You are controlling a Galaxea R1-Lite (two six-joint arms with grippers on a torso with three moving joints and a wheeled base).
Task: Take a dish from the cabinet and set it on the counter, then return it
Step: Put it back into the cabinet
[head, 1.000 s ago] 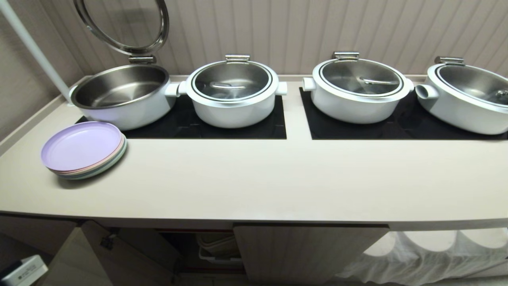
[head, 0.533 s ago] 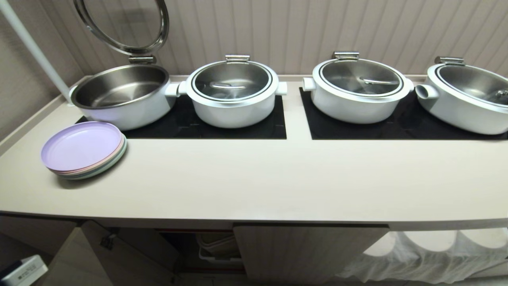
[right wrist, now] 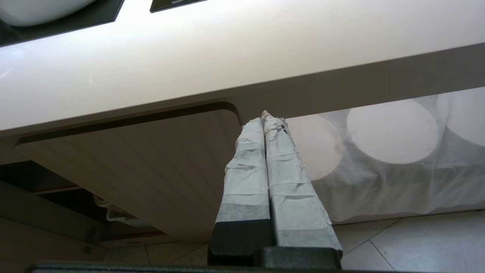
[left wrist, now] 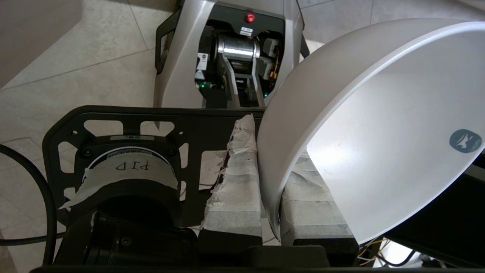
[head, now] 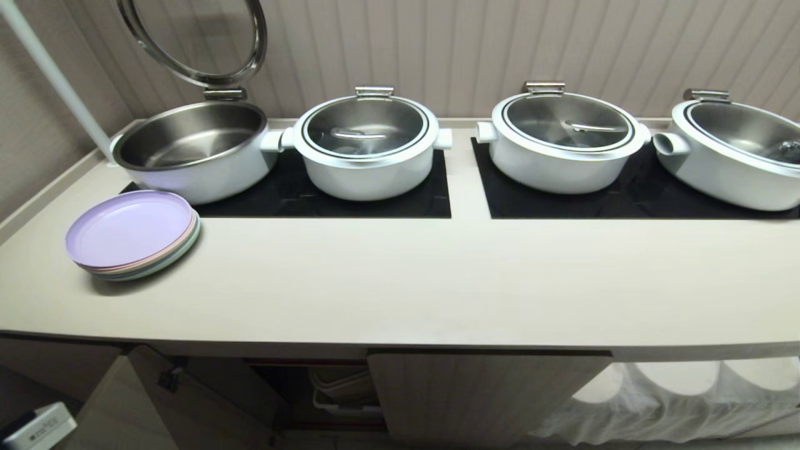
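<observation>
Below the surface [head: 400, 287], out of the head view: left tool [left wrist: 269, 182] clamped on the rim of the white bowl [left wrist: 379, 125], held tilted above the robot's base [left wrist: 227, 57]. Right tool [right wrist: 267, 125] pressed shut, empty, near the ribbed cabinet door [right wrist: 151, 159].

Counter [head: 400, 281]: long cream worktop against a ribbed wall. Two black mats [head: 350, 197] side by side toward the back, narrow bare strip between them. Left mat carries an open pot [head: 194, 150] with its lid tipped up, plus a lidded pot [head: 365, 147] just beside it. Right mat [head: 625, 197] carries two more lidded pots [head: 562, 140], the far right one cut off by the frame edge. Stack of pastel plates [head: 131, 234], lilac on top, sits on bare worktop at the left, near the open pot.
</observation>
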